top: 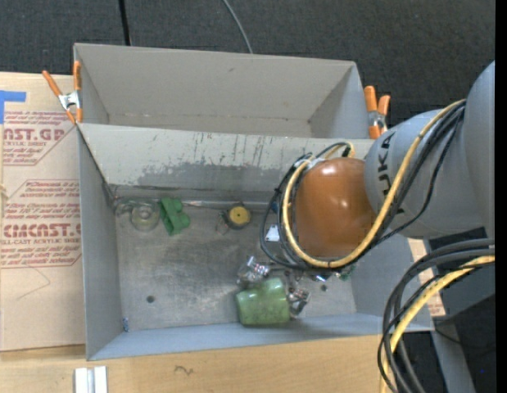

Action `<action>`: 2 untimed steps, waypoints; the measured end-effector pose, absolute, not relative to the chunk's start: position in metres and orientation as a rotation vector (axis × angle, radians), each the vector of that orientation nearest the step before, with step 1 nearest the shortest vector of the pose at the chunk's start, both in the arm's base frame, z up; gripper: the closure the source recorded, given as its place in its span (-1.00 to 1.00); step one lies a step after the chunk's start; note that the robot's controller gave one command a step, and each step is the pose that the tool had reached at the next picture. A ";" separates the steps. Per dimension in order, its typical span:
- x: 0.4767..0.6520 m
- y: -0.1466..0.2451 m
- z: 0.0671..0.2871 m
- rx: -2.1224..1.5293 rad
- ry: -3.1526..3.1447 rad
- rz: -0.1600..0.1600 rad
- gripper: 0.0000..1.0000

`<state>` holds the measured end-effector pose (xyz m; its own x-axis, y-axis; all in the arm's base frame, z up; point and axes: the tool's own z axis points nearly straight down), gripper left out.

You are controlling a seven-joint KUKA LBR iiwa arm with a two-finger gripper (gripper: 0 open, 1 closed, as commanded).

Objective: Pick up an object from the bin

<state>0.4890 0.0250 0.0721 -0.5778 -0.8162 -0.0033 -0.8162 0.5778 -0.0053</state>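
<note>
My gripper [276, 285] hangs low at the bin's near right, below the arm's orange dome. Its two metal fingertips [254, 270] stand apart, open, at the upper edge of a pale green spongy block [261, 308]. The block lies flat on the floor against the near wall, one fingertip by its upper left corner and the other by its upper right corner. Whether the tips touch it I cannot tell. The dome hides the gripper's body.
Along the far edge of the floor lie a small bright green piece [174, 216], a yellow round thing [237, 215] and a clear round thing [142, 217]. The arm and its cables cover the bin's right side.
</note>
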 end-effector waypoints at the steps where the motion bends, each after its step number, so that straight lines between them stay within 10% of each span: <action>1: 0.490 0.026 0.074 -1.438 2.783 -0.005 1.00; 2: 0.491 0.053 0.210 -1.889 2.501 -0.003 1.00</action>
